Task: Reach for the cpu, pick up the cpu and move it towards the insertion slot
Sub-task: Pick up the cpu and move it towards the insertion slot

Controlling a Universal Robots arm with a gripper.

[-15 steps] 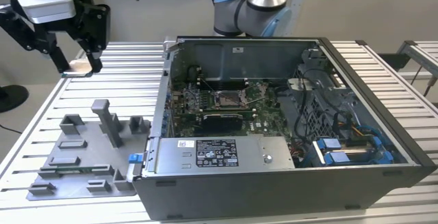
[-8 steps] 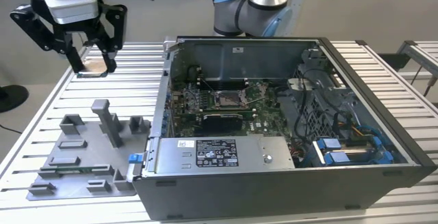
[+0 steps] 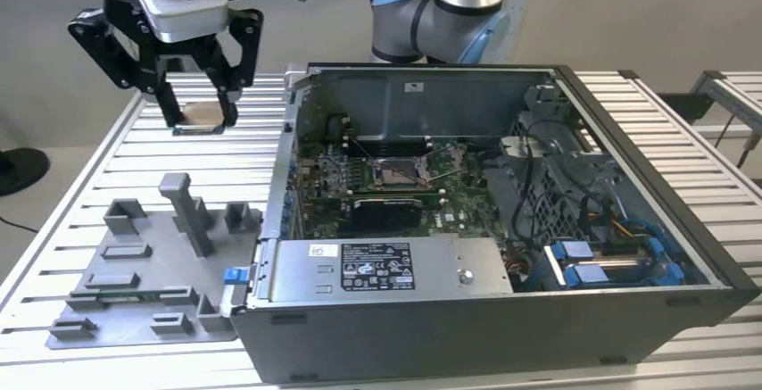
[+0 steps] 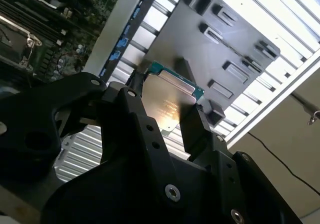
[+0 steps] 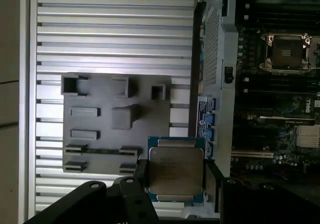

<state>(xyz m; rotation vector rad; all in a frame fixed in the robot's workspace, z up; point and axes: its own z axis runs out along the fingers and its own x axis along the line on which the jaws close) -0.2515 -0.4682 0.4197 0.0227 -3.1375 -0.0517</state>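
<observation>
My gripper (image 3: 198, 104) hangs high above the slatted table at the exterior view's left, shut on the cpu (image 3: 200, 110). The chip lies flat between the black fingers (image 3: 168, 95). In both wrist views the cpu (image 5: 175, 168) (image 4: 167, 100) shows its silvery face with a green rim, clamped on two opposite edges. The insertion slot (image 3: 399, 172) is a square socket with a silver frame on the green board inside the open computer case, well off to the exterior view's right of the gripper and lower. The first wrist view shows the slot (image 5: 287, 50) inside the case.
A grey fixture plate (image 3: 143, 314) with upright blocks lies on the table below the gripper, also seen from above (image 5: 115, 129). The open case (image 3: 476, 319) has a tall near wall and a power supply box (image 3: 381, 269). The arm's base (image 3: 441, 6) stands behind the case.
</observation>
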